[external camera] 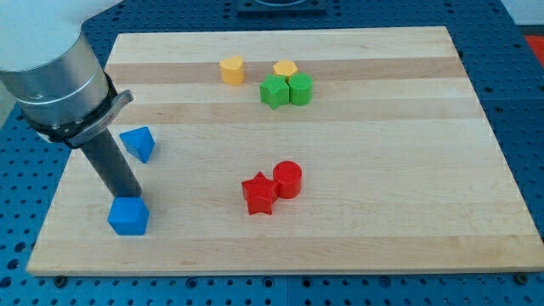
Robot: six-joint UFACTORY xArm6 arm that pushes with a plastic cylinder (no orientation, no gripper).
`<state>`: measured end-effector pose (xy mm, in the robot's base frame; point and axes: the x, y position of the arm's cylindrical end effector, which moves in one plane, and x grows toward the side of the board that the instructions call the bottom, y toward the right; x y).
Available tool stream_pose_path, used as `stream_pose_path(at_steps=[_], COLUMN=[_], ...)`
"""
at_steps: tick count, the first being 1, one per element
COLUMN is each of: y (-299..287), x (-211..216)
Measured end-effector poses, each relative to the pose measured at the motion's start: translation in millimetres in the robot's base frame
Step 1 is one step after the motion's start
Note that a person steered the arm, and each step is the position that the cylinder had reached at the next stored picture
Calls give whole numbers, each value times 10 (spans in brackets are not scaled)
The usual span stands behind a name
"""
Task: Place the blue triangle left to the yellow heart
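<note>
The blue triangle (138, 143) lies near the board's left edge, at mid height. The yellow heart (231, 70) lies near the view's top, left of centre, well up and right of the triangle. My dark rod comes down from the upper left and passes just left of the triangle. My tip (129, 197) sits below the triangle, against the top side of a blue cube (128, 216).
A yellow hexagon (285, 69) lies right of the heart, touching a green star (274, 91) and a green round block (300, 88). A red star (258, 194) and a red cylinder (288, 179) touch near the centre. The wooden board (382, 212) rests on a blue table.
</note>
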<state>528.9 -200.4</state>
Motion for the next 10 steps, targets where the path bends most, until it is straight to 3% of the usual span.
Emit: stream_pose_path(at_steps=[2,6,8,10], y=[0,0,0,-4], x=[-351,-1559,-1539,-1995])
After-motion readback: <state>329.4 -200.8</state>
